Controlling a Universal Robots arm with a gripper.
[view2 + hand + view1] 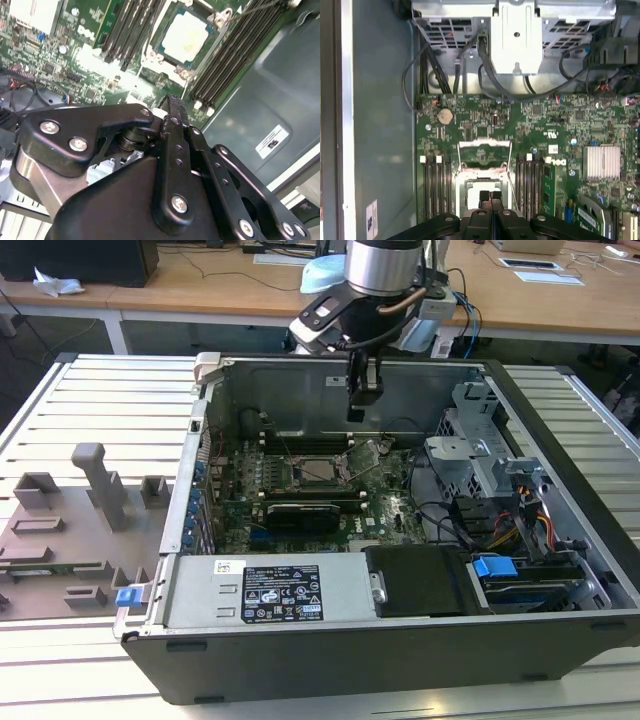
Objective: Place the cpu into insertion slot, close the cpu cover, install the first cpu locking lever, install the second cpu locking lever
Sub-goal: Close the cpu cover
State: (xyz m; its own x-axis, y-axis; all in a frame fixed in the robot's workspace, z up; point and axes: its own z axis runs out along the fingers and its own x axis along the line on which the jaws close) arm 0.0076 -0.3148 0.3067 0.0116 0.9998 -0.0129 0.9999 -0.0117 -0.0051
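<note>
Slatted white table [90,390] runs under everything, with a grey parts holder [60,540] on the exterior view's left and the open computer case [400,640] beside it. Toward the middle, the chip [186,37] already lies flat in its socket [161,50], while the cover [484,144] stands flipped back (presumably up so the chip could drop in). The claw [357,415] hangs just above, fingers pressed together and empty, a narrow tip better suited to nudging than grasping.

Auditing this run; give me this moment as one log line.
cpu in insertion slot | cpu cover open | gripper shut, above them
</note>
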